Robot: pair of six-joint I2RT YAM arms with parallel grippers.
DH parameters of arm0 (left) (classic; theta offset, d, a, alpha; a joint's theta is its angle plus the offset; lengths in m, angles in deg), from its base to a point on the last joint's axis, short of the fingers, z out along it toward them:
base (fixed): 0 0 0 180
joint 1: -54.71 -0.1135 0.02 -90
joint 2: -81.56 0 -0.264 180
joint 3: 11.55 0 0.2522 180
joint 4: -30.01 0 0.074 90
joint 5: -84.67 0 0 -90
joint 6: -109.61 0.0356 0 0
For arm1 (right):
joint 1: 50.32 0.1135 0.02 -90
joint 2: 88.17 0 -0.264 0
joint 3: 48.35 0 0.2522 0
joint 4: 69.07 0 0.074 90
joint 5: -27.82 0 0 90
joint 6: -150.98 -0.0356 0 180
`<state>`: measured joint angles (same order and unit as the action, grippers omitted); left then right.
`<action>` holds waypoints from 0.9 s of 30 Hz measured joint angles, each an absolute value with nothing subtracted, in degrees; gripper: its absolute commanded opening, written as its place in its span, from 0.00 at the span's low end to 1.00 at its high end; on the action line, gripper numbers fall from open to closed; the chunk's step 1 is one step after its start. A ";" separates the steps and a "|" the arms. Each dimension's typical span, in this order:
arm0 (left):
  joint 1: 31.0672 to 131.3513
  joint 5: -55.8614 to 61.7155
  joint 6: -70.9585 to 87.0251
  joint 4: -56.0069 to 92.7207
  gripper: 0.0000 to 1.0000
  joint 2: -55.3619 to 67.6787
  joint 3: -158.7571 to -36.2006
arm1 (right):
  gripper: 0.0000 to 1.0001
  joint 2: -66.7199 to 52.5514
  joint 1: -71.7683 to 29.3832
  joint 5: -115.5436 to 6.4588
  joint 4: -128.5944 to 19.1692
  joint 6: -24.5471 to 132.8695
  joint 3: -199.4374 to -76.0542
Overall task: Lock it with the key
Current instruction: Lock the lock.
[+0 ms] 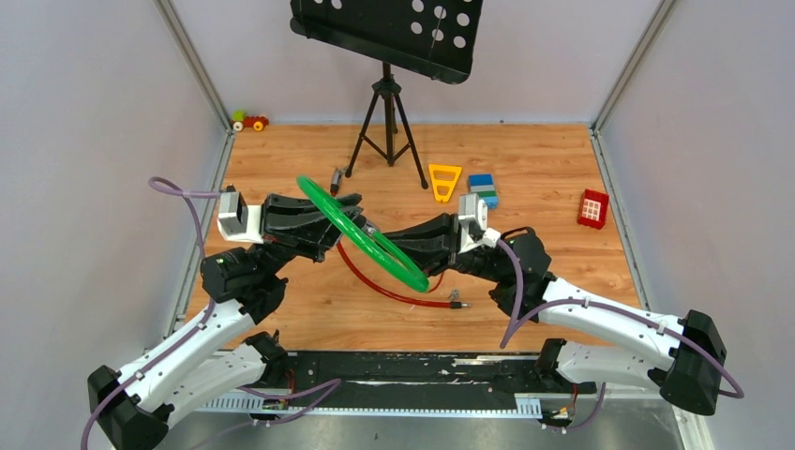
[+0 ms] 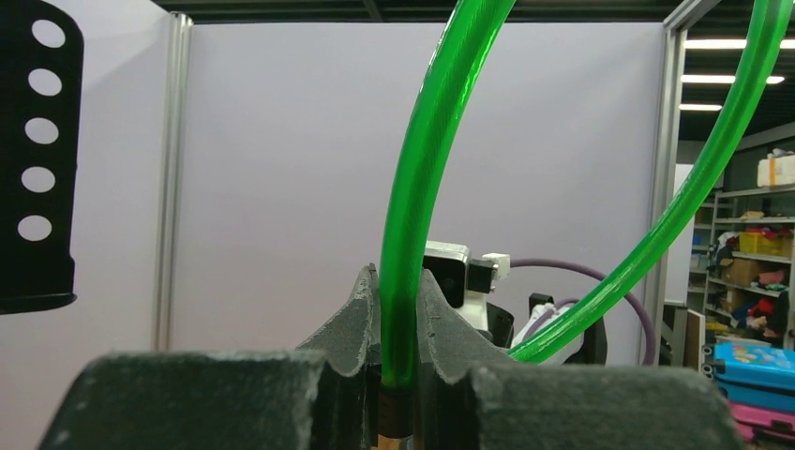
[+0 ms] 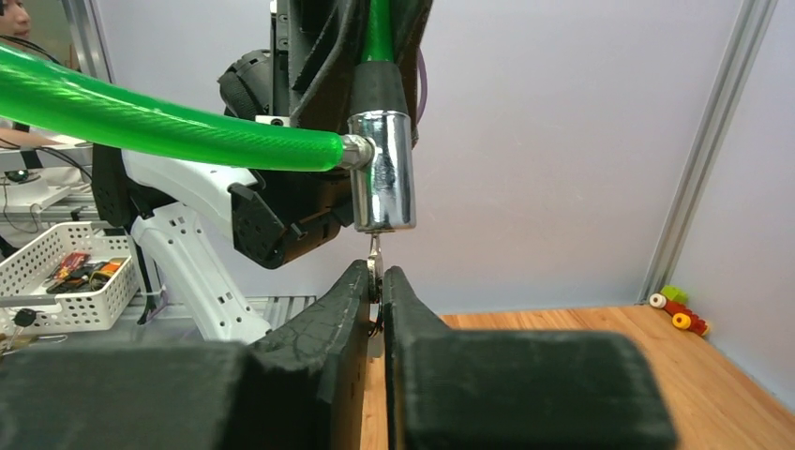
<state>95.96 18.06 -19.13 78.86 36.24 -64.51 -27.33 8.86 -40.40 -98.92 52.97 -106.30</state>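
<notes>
A green cable (image 1: 361,234) loops in the air between both arms. My left gripper (image 2: 398,291) is shut on the green cable (image 2: 422,169) just above its dark end collar; in the top view the left gripper (image 1: 349,214) is at the loop's upper left. Below that hangs the chrome lock cylinder (image 3: 382,173), with the cable's other end (image 3: 169,127) plugged into its side. The key (image 3: 375,258), thin and silvery, sticks up into the cylinder's underside. My right gripper (image 3: 378,277) is shut on the key's lower part; in the top view the right gripper (image 1: 380,241) sits under the loop.
A red cable (image 1: 394,292) lies on the wooden table under the arms. Behind stand a music stand (image 1: 389,37) on a tripod, a yellow triangle (image 1: 444,180), stacked blue and green blocks (image 1: 483,187), a red block (image 1: 592,207) and a toy car (image 1: 249,121).
</notes>
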 measured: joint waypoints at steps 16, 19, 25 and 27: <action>95.96 12.38 -16.59 74.78 0.00 37.49 -64.49 | 0.00 -27.68 12.79 -49.85 -97.24 70.73 -106.51; 95.96 9.93 -15.19 73.38 0.00 38.17 -64.47 | 0.00 -26.34 15.90 -55.97 -97.11 78.19 -107.48; 95.94 3.97 -13.07 70.84 0.00 40.09 -64.14 | 0.00 -21.51 23.31 -70.00 -97.81 95.54 -110.75; 95.94 2.89 -12.62 69.79 0.00 40.81 -63.92 | 0.00 -19.87 25.51 -74.43 -99.01 100.92 -111.28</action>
<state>95.94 2.89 -12.62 69.79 40.81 -63.92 -19.87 25.51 -74.43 -99.01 100.92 -111.28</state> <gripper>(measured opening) 0.139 0.067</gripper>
